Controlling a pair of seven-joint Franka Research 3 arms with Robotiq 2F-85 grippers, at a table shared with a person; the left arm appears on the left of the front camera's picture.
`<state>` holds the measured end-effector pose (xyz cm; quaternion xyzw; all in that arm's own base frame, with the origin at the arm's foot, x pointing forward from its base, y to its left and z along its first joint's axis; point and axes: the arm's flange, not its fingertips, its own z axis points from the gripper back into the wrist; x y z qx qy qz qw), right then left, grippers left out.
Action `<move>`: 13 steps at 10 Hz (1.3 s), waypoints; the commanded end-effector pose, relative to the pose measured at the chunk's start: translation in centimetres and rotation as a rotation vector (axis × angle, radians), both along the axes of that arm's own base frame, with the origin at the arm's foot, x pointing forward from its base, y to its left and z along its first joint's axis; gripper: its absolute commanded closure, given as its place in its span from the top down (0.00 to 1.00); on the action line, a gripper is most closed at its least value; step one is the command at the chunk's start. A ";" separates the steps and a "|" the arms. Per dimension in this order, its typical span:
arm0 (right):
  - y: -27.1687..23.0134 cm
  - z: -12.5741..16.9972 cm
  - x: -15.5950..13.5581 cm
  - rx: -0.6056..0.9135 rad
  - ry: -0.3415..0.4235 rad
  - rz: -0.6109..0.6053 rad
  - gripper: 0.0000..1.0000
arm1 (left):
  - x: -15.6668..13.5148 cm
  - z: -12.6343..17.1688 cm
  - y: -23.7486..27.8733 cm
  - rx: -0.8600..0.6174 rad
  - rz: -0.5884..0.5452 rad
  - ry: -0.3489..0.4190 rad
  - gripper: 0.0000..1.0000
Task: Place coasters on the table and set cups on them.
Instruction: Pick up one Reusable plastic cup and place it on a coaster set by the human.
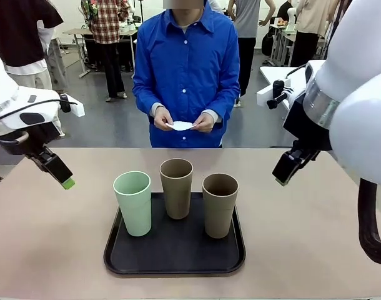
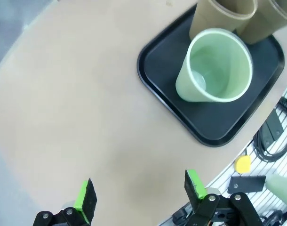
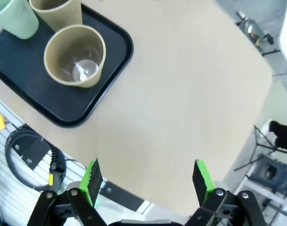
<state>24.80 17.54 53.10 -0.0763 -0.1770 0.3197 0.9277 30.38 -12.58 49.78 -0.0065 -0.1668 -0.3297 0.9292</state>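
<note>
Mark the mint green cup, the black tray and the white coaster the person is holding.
mint green cup (image 1: 135, 215), front view, on its outer wall.
black tray (image 1: 178, 253), front view, on the bare floor near the front rim.
white coaster (image 1: 181, 125), front view, on its visible middle.

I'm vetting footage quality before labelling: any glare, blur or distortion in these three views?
Front view: even light, tray sharp, the near right arm looms large and soft. Left wrist view: wide-angle bend in the table edge, green cup crisp. Right wrist view: bright glint inside the nearest brown cup.
</note>
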 end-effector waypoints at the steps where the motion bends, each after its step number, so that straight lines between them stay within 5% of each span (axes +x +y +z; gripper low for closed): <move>1: 0.2 -0.3 0.8 0.009 -0.009 0.009 1.00 | 0.9 -1.4 0.1 0.009 -0.006 0.034 1.00; 4: 0.0 0.0 0.1 0.001 -0.001 0.001 1.00 | 0.0 -0.2 0.0 0.005 -0.002 0.009 1.00; 6: -4.7 0.1 1.5 0.613 0.062 -0.127 1.00 | 2.8 -0.4 3.1 -0.314 -0.061 0.105 1.00; 9: -14.3 -4.4 2.2 1.222 0.204 -0.430 1.00 | 5.3 -0.4 9.0 -0.815 -0.088 0.271 1.00; 11: -20.2 -9.2 2.8 1.423 0.345 -0.613 1.00 | 8.0 -3.5 15.3 -1.109 0.014 0.432 1.00; 13: -23.1 -11.2 2.5 1.534 0.370 -0.646 1.00 | 8.2 -5.9 20.4 -1.230 0.088 0.455 1.00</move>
